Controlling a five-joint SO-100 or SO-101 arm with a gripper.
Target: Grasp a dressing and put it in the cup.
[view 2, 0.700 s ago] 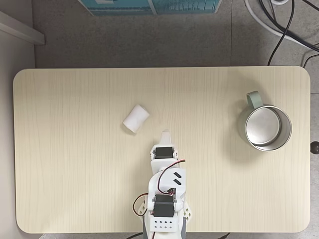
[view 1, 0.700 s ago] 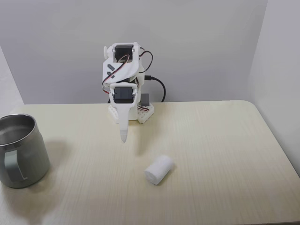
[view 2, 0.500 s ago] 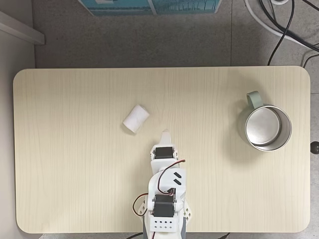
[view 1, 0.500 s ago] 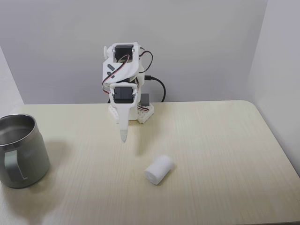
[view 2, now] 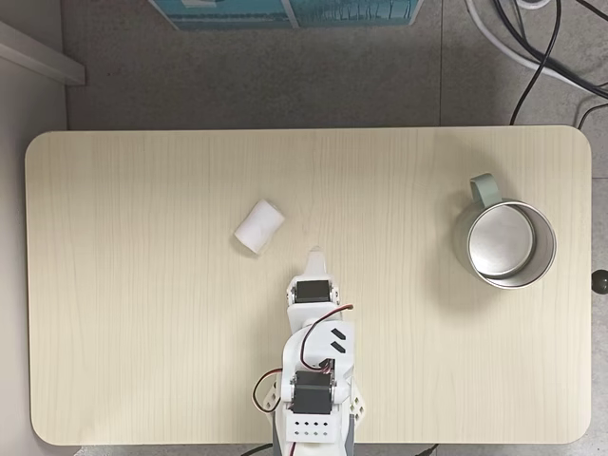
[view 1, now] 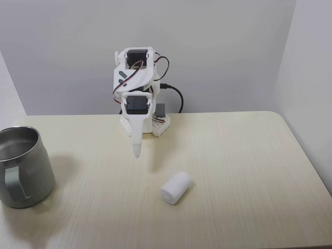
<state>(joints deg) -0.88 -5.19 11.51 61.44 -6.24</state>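
Dressing point(view 2: 259, 226) on side, long axis diagonal, apart from cup point(view 2: 504, 244).

I am sitting in a plain test corner: pale wooden desk point(view 2: 142, 361), bare grey walls point(view 1: 218, 46), cables point(view 2: 541, 47) trailing across concrete floor point(view 2: 285, 76).

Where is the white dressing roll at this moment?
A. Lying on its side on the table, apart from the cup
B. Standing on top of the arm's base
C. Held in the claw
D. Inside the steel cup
A: the dressing lies on the bare table, far from the cup and apart from the claw.
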